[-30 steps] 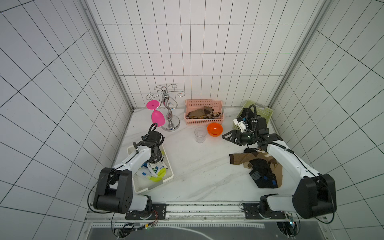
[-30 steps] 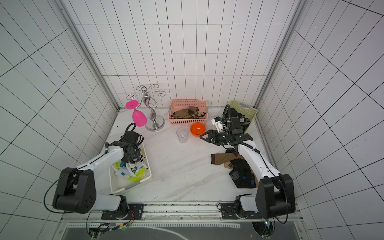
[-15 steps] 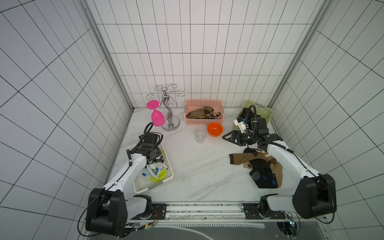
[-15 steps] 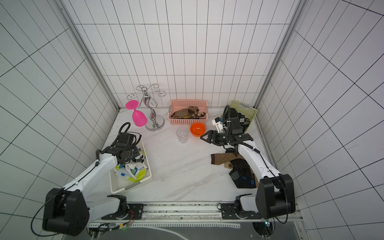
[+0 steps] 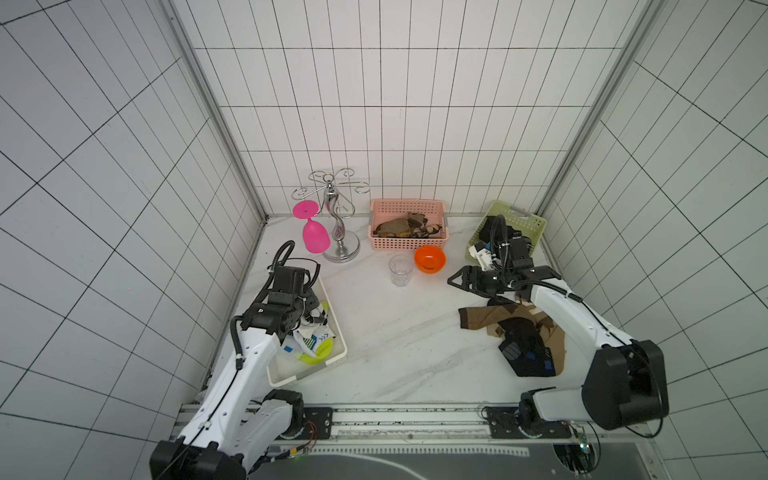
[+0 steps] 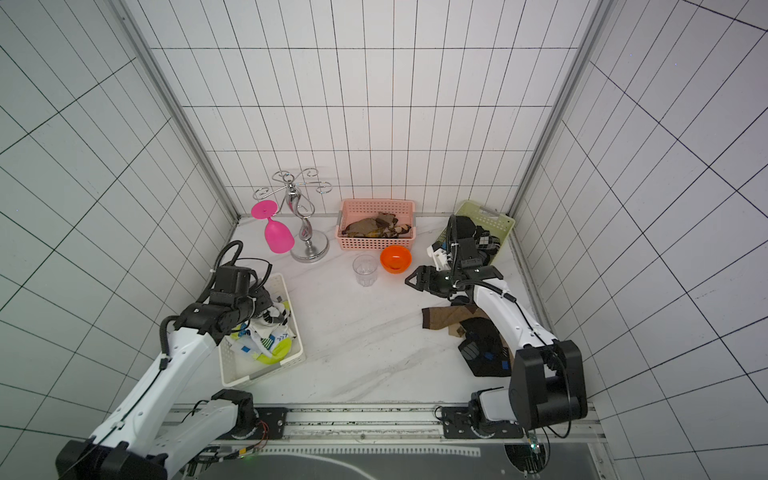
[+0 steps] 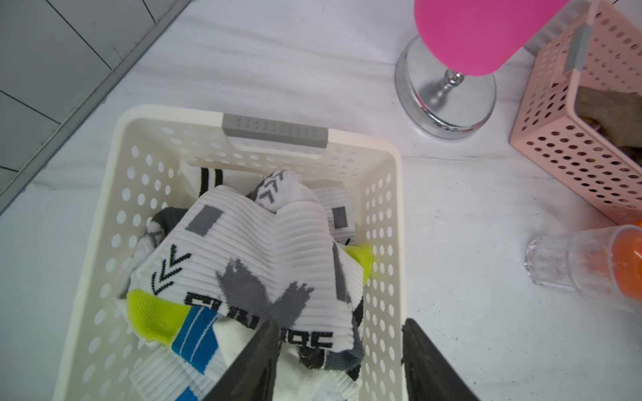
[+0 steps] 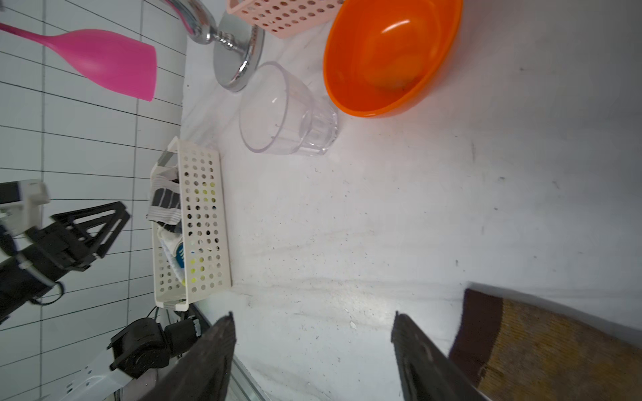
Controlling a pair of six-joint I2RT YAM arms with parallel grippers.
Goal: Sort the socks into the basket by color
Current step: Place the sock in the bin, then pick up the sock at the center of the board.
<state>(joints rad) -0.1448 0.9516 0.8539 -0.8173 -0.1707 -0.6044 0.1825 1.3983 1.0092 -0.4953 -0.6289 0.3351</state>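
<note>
The left claw (image 7: 338,333) has lifted off the white socks (image 7: 243,250) and spread its jaws, empty, leaving them heaped in the white basket (image 7: 139,114) at eight o'clock on the table, so that drop looks finished. The right claw (image 8: 312,319) hovers with jaws apart and empty, just beside the brown sock (image 5: 484,322) lying flat at four o'clock, overlapped by a black sock (image 5: 525,353). Next, I judge, it must pinch that limp ribbed knit and carry it to the perforated pink basket (image 5: 409,206) at twelve
</note>
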